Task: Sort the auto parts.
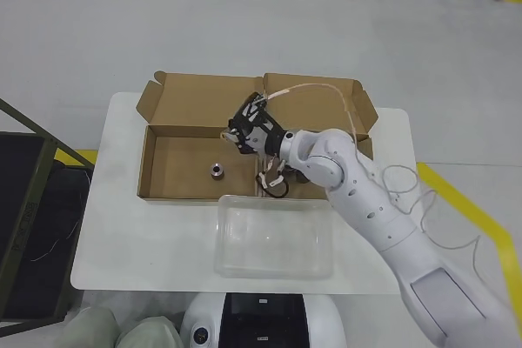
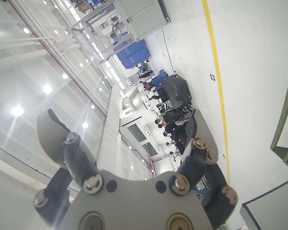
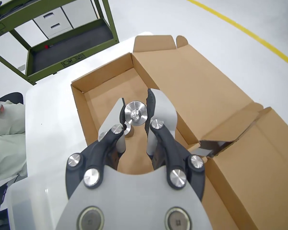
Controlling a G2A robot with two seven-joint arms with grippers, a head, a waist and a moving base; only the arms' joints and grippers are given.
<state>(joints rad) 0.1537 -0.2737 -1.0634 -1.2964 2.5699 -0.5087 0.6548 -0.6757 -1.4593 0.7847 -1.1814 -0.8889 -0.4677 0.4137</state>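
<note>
A round silver metal disc with a raised hub sits at the centre of the right wrist frame, on edge with its face to the camera, pinched between the fingers of the right gripper above the open brown cardboard box. A small grey cylindrical metal part stands upright on the floor of the box's left compartment, left of centre in the top frame. A dark cable loop on the right arm hangs over the right compartment, partly hidden.
</note>
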